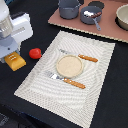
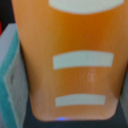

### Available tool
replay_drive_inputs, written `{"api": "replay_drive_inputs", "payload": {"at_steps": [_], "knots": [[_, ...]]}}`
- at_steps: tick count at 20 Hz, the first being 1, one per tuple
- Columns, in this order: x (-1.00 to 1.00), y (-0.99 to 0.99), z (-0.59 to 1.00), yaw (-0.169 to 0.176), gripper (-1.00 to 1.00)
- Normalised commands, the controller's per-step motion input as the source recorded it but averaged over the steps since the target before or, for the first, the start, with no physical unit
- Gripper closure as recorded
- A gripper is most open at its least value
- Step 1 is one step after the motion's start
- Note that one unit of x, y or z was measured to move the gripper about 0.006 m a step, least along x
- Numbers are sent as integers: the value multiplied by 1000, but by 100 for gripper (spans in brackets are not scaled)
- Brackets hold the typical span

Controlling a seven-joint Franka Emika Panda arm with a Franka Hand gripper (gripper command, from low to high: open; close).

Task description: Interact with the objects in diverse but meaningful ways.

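arm's hanging low at the exterior view's left, gripper (image 1: 14, 58) pointing straight down, jaws closing around something held between them

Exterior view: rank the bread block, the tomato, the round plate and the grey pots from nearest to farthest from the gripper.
Measured from the gripper at the exterior view's left edge:
1. Bread block: right at the gripper, under it.
2. Tomato: on the dark table beside the placemat.
3. Round plate: mid-placemat, between the utensils.
4. Grey pots: on the far board, farthest.
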Motion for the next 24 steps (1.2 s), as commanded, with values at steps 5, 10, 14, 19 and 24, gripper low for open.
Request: {"api": "replay_drive_inputs", "payload": {"at_steps": [5,10,14,19,24], "knots": [[0,27,-325,0,100],[0,4,-369,0,100],[-45,0,-404,0,100],[-108,0,-445,0,100],[-165,0,-486,0,100]]}}
